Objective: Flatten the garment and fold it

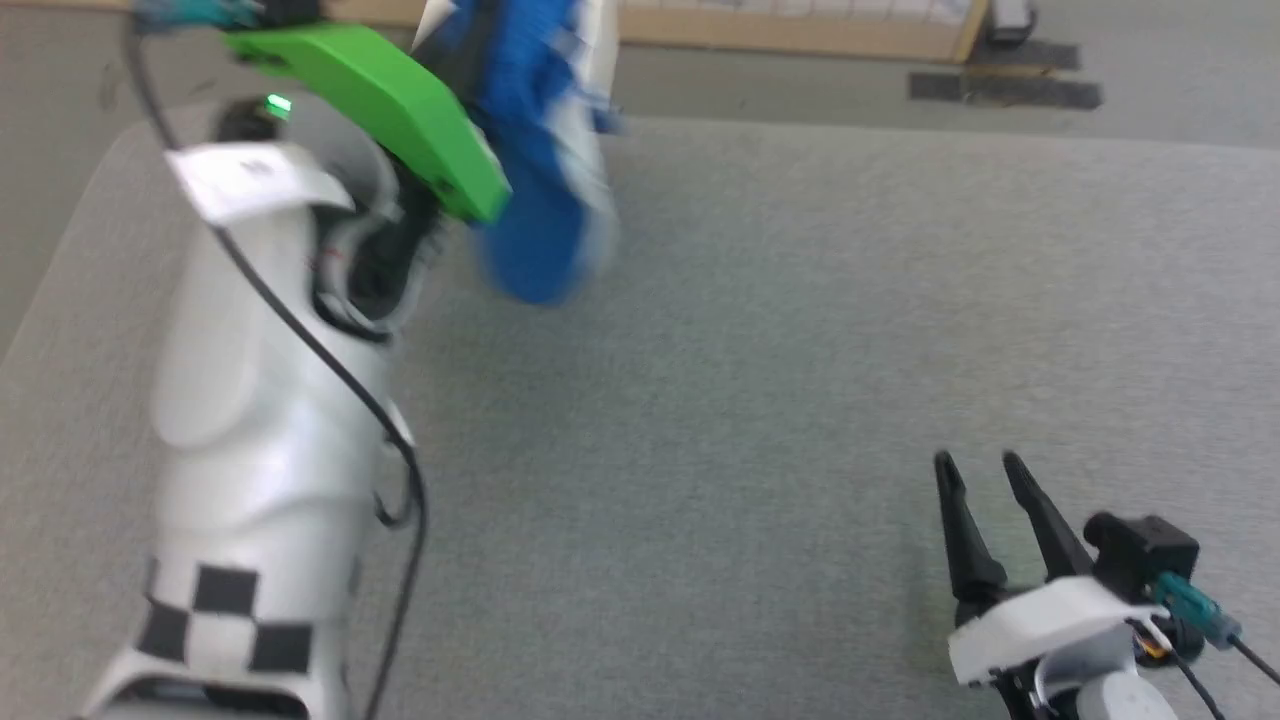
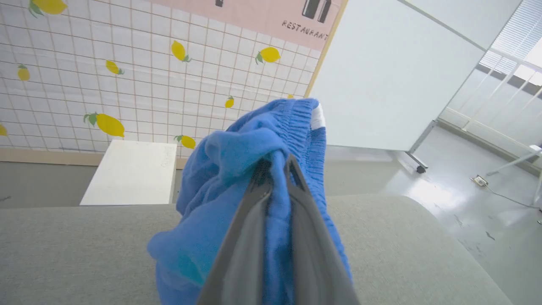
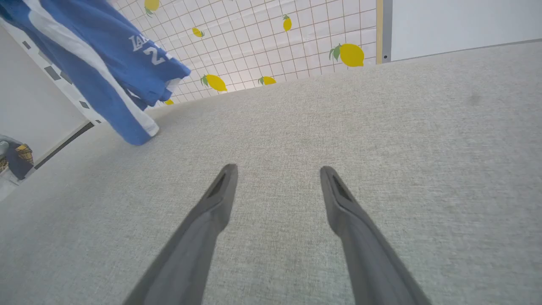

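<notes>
The bright blue shorts [image 1: 535,150] with white side stripes hang in the air at the upper left of the head view, blurred, their lowest part just above the grey table [image 1: 800,350]. My left gripper [image 2: 277,163] is shut on bunched blue fabric near the gathered waistband [image 2: 296,123]. In the right wrist view the shorts [image 3: 106,63] dangle at the upper left, showing white lettering and a stripe. My right gripper [image 1: 980,465] rests low at the table's front right, open, nothing between its fingers [image 3: 220,190].
The grey cloth-covered table has rounded corners. Beyond it stand a tiled wall with lemon prints [image 2: 106,84], a small white table [image 2: 131,171] and a white board on wheels [image 2: 381,76]. My raised left forearm [image 1: 260,420] fills the left of the head view.
</notes>
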